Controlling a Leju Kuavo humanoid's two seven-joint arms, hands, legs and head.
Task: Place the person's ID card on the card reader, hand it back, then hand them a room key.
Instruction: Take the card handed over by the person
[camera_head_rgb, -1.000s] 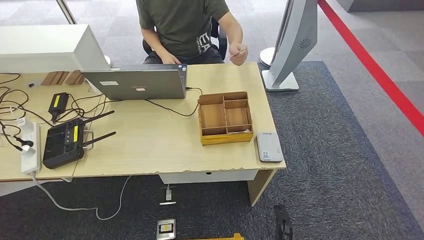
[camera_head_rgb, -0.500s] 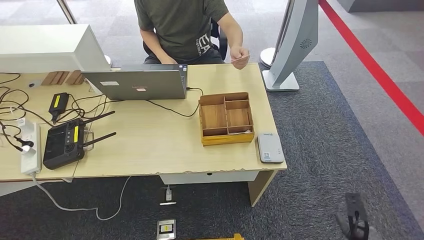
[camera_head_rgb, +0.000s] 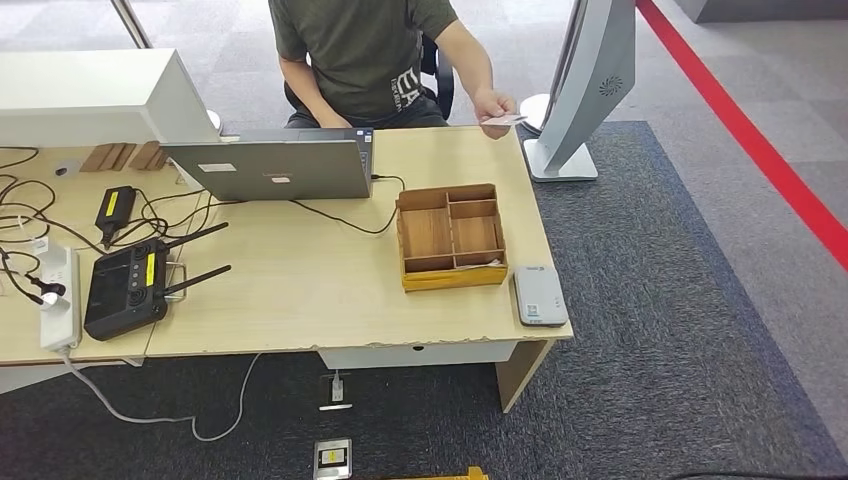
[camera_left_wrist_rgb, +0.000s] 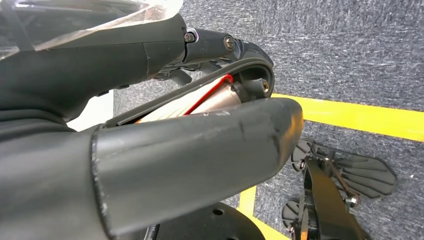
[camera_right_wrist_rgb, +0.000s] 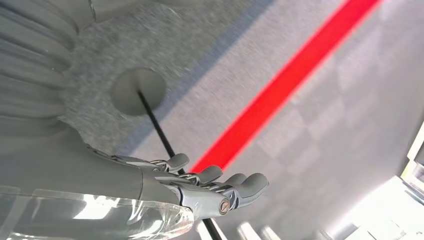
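Item 1, ID card (camera_head_rgb: 503, 120): pale, held flat in the person's hand (camera_head_rgb: 492, 104) just past the far right corner of the desk (camera_head_rgb: 300, 290), offered outward. Not yet in the robot's keeping.

Item 2, card reader (camera_head_rgb: 539, 295): grey-white slab lying flat at the near right corner of the desk, just beside the wooden tray (camera_head_rgb: 450, 236), apart from it.

Item 3, wooden tray: five compartments, near the right edge; a thin pale object lies in the near right compartment, possibly a room key, too small to tell.

Item 4, right hand (camera_right_wrist_rgb: 210, 185): seen from the wrist camera over grey carpet and a red floor line; fingers extended and slightly parted, holding nothing.

Item 5, left hand (camera_left_wrist_rgb: 200, 145): hanging over carpet and yellow floor tape; a thick grey thumb fills the foreground and the fingers are hidden, so its state cannot be told.

Handling note, judged: the step in hand is receiving the card. The right hand is the nearer; bring it up along the desk's right edge, meet the card by its free end, away from the person's fingers, and close only once the card lies between thumb and finger
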